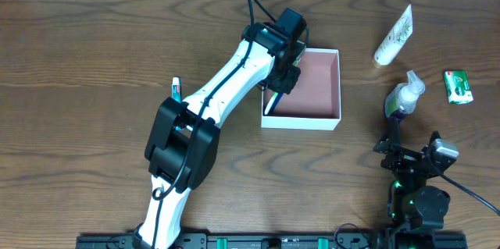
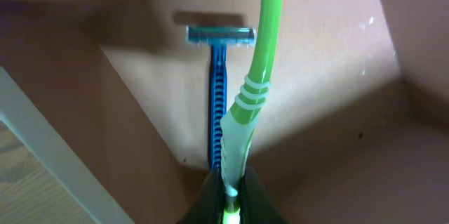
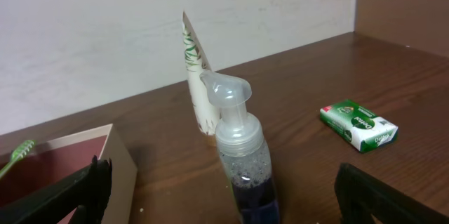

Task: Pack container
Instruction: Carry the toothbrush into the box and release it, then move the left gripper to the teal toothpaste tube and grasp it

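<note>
Left pincer (image 2: 230,196) is clamped on the handle of a green toothbrush (image 2: 261,69) and reaches down inside the box (image 2: 337,112), whose pink floor lies right beneath it. A blue razor (image 2: 219,76) lies flat there, just beside the toothbrush. Right pincer (image 3: 224,203), jaws wide apart, has a pump bottle (image 3: 238,147) directly ahead on the tabletop (image 3: 316,76), a white tube (image 3: 196,83) beyond that, and a green packet (image 3: 359,127) to its right.
</note>
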Available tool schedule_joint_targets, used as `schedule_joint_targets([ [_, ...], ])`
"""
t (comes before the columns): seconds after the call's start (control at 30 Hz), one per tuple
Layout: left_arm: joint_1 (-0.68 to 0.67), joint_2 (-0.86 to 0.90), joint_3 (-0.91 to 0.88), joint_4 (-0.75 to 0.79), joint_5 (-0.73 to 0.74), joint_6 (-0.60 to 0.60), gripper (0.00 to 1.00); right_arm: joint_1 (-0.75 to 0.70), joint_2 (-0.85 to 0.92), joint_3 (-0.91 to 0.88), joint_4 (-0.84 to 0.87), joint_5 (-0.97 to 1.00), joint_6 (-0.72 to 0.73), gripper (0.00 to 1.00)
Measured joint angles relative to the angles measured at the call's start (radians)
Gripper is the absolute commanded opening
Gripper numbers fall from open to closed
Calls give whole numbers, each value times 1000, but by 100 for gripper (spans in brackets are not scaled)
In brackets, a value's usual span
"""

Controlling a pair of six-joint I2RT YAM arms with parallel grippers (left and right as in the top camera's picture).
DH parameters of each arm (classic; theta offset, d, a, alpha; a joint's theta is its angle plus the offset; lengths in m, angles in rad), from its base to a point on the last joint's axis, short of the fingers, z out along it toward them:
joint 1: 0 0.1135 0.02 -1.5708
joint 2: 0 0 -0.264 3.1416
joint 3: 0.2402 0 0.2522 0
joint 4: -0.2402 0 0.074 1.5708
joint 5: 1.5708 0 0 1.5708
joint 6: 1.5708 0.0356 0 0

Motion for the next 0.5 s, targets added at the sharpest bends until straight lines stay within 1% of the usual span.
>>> schedule_joint_targets([
  [0.03,0,0,0,6,-1,-6,16,0,0,0,0,0,0,99],
  [0.3,0,0,0,10,-20,-43,15,0,0,0,0,0,0,99],
  [0.5,0,0,0,19,-26,-49,16,0,0,0,0,0,0,99],
])
